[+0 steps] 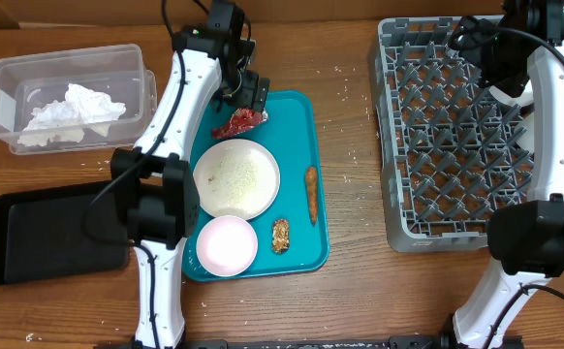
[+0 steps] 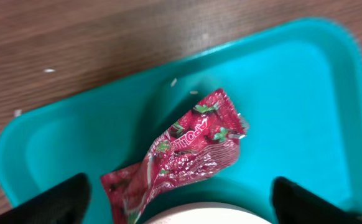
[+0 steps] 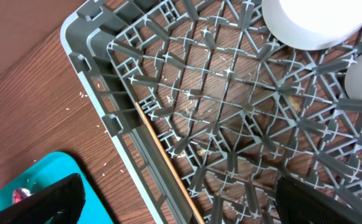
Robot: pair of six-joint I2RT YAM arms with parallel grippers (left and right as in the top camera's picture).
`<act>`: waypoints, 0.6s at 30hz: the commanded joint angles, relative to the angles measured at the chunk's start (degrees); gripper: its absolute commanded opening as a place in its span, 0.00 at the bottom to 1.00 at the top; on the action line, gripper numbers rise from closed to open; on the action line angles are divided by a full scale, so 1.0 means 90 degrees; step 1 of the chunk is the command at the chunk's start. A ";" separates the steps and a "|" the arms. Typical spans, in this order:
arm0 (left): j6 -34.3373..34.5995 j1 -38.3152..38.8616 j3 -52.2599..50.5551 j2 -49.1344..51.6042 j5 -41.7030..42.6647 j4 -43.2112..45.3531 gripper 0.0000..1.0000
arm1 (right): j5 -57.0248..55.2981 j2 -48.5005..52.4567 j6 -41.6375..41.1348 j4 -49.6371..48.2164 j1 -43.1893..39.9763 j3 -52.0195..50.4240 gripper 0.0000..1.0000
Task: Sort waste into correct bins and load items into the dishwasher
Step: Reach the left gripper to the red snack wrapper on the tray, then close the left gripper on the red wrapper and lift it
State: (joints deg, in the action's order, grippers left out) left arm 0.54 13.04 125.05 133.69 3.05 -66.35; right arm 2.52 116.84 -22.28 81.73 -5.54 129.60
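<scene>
One wrapper under the left tool

Left tool (image 2: 181, 198) hangs wide open, directly above the red wrapper (image 2: 187, 149) at the far corner of the teal tray (image 2: 305, 93), against the white plate (image 1: 236, 177). The wrapper's long axis slants across the finger gap, narrow end toward the plate. The left arm is nearer. Right tool (image 3: 181, 202), also wide, hovers over the gray rack (image 3: 100, 93).

A red wrapper (image 2: 187, 152) with green specks lies on a teal tray (image 2: 299, 99); the rack (image 1: 461, 126) is grey.

Overhead camera is looking straight down at the table (image 1: 360, 301); left wrist is closely viewing its tray (image 1: 297, 126), right wrist its rack (image 1: 437, 116).
</scene>
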 commanded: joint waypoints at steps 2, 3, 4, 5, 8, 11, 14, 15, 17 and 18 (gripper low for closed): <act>-0.0231 0.0017 0.0019 0.0418 0.0165 -0.0131 0.84 | -0.0061 -0.0202 -0.0027 -0.0019 0.0005 0.0143 1.00; -0.0231 0.0019 0.0019 0.0452 0.0165 -0.0151 0.88 | -0.0058 -0.0202 -0.0027 -0.0019 0.0002 0.0143 1.00; -0.0231 0.0019 0.0019 0.0542 0.0163 -0.0141 0.93 | -0.0061 -0.0202 -0.0024 -0.0019 0.0002 0.0143 1.00; -0.0231 0.0017 0.0019 0.0588 0.0160 -0.0121 0.94 | -0.0061 -0.0202 -0.0027 -0.0019 0.0005 0.0143 1.00; -0.0233 0.0012 0.0019 0.0639 0.0160 -0.0078 0.93 | -0.0061 -0.0202 -0.0027 -0.0019 0.0002 0.0143 1.00; -0.0233 0.0012 0.0019 0.0726 0.0160 -0.0056 0.92 | -0.0061 -0.0202 -0.0027 -0.0019 0.0005 0.0143 1.00; -0.0231 0.0015 0.0010 0.0797 0.0163 -0.0109 0.88 | -0.0061 -0.0202 -0.0027 -0.0019 0.0005 0.0143 1.00; -0.0231 0.0019 0.0007 0.0818 0.0163 -0.0143 0.88 | -0.0061 -0.0202 -0.0027 -0.0019 0.0002 0.0143 1.00; -0.0233 0.0019 0.0002 0.0852 0.0160 -0.0197 0.86 | -0.0061 -0.0202 -0.0027 -0.0019 0.0002 0.0143 1.00; -0.0236 0.0017 -0.0002 0.0860 0.0148 -0.0199 0.84 | -0.0061 -0.0202 -0.0027 -0.0019 0.0005 0.0143 1.00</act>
State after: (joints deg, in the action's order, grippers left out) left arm -0.62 13.06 125.05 139.94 3.92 -67.88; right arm 2.52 116.84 -22.28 81.73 -5.54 129.60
